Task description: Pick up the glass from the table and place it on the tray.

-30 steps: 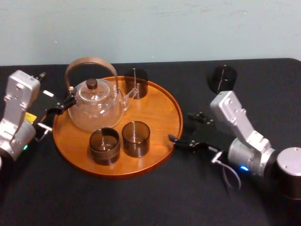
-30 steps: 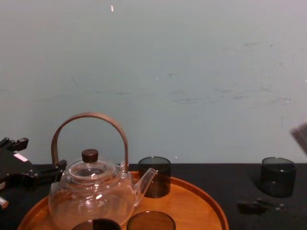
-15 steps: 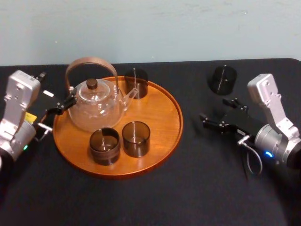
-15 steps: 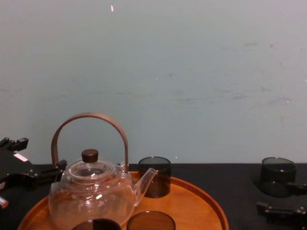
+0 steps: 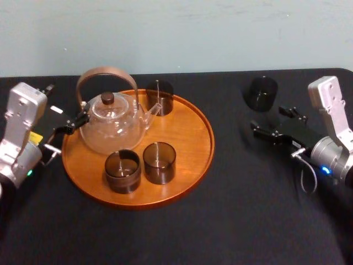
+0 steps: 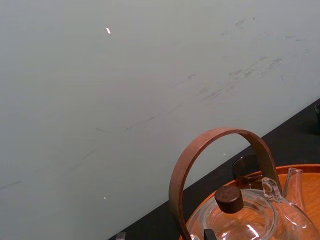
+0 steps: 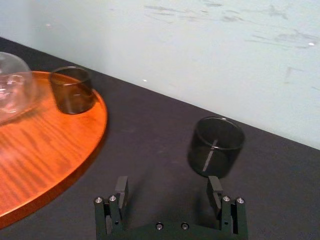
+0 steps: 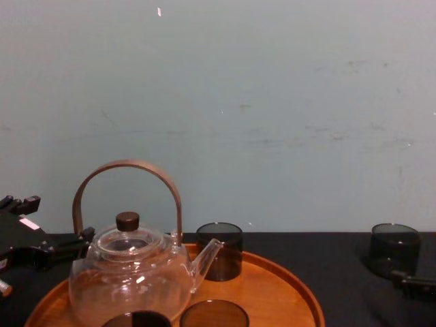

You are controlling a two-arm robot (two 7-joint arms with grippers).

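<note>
The right end effector (image 7: 167, 189), jaws spread wide, hovers over the surface (image 5: 231, 221) right of the tray (image 5: 205, 144). The left end effector (image 5: 70, 126) sits at the tray's left edge; it is spread wide too. Just beyond the right one, the glass (image 7: 216, 146) stands upright on the surface, untouched.

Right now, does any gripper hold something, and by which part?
The right gripper is open and holds nothing; the glass stands on the table ahead of it, untouched. The left gripper sits beside the teapot; it is open too and grips nothing.
</note>
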